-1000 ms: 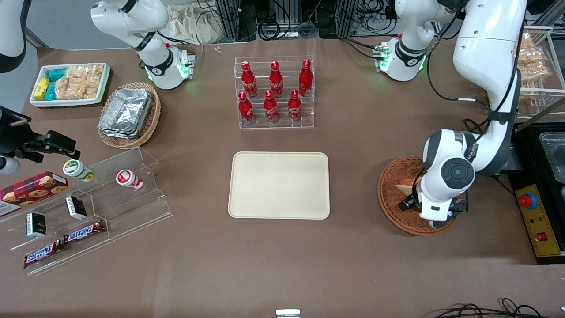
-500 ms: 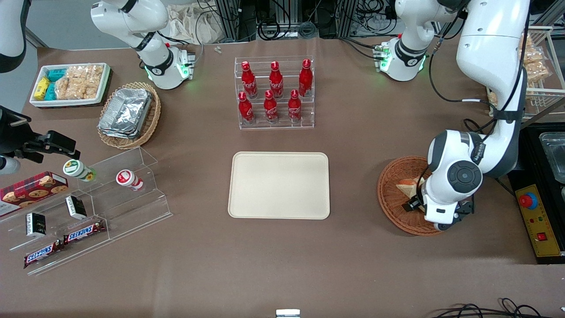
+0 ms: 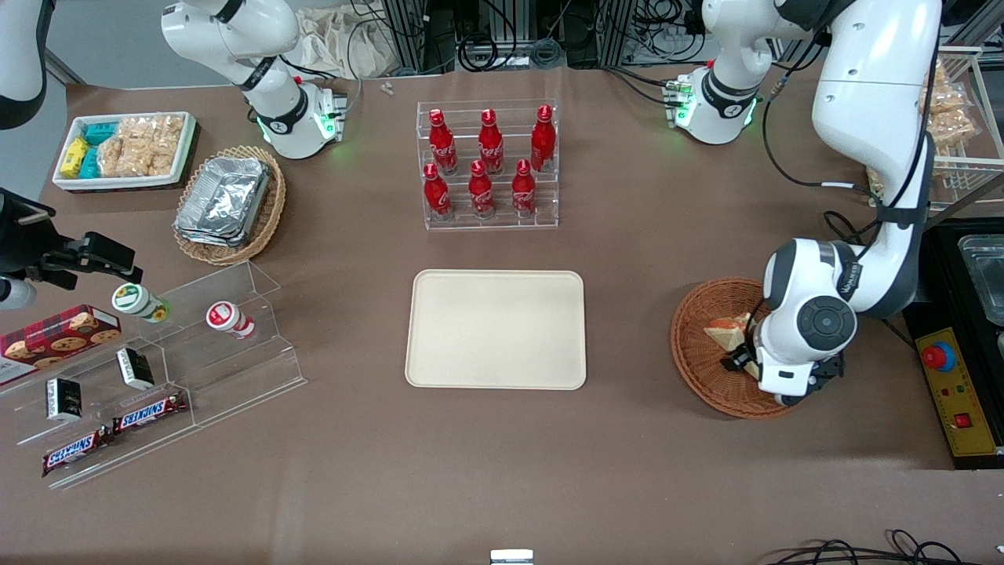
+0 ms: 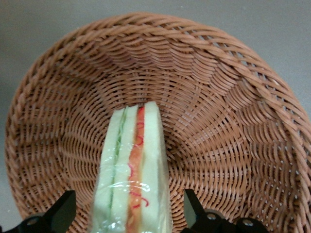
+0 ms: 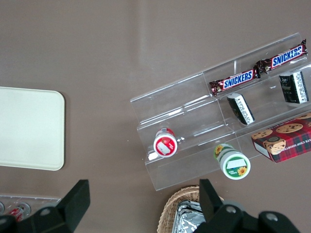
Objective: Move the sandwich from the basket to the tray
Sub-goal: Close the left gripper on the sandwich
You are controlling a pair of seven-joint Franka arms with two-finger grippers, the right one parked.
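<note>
A: Where is the sandwich (image 3: pixel 727 332) at this moment?

B: It lies in the round brown basket (image 3: pixel 694 353), which sits on the worktop toward the working arm's end, roughly midway between the edge nearest the front camera and the edge where the arm bases stand. In the wrist view the sandwich (image 4: pixel 133 179) is a wrapped wedge with a green and an orange-red layer showing along its edge, resting on the woven floor of the basket (image 4: pixel 233 111).

A: And the gripper?

B: The gripper (image 3: pixel 745 365) is still above the basket, at the sandwich's end nearer the front camera. From the wrist camera the gripper (image 4: pixel 130 216) has its jaws spread wide, one dark fingertip (image 4: pixel 62 213) on each side of the wedge, each standing a little apart from the bread.

A: Is the tray ready?

B: The cream tray (image 3: pixel 496 329) lies flat at the middle of the worktop, well apart from the basket, with nothing on it. The rack of red bottles (image 3: pixel 488 162) stands farther from the front camera than the tray.
</note>
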